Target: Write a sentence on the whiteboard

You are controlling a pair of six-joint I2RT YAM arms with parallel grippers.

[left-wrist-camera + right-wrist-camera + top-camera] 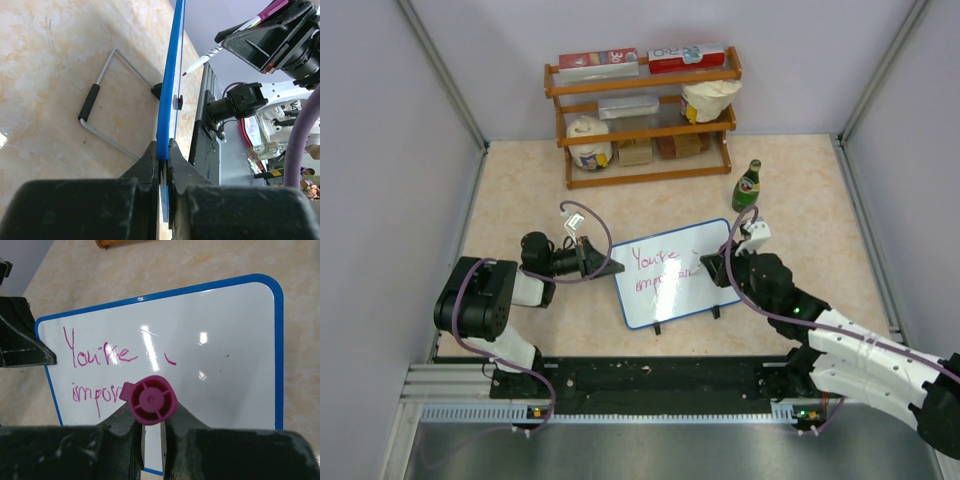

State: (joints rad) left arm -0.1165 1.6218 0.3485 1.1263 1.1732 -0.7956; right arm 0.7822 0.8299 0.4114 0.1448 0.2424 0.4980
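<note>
- The left gripper is pinched narrow on the thin blue frame of the whiteboard, at its left edge.
- The right gripper is clamped around a magenta marker, whose tip is just beside the board's face.
- The whiteboard stands tilted on the marbled table between both arms. It is glossy, round-cornered and bears pink handwriting.
- A bent wire stand with a black sleeve lies behind it.

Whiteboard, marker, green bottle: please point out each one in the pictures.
whiteboard (695, 295), top external view, bare white surface below the writing.
marker (151, 400), right wrist view, its magenta end cap.
green bottle (748, 188), top external view, its body.
</note>
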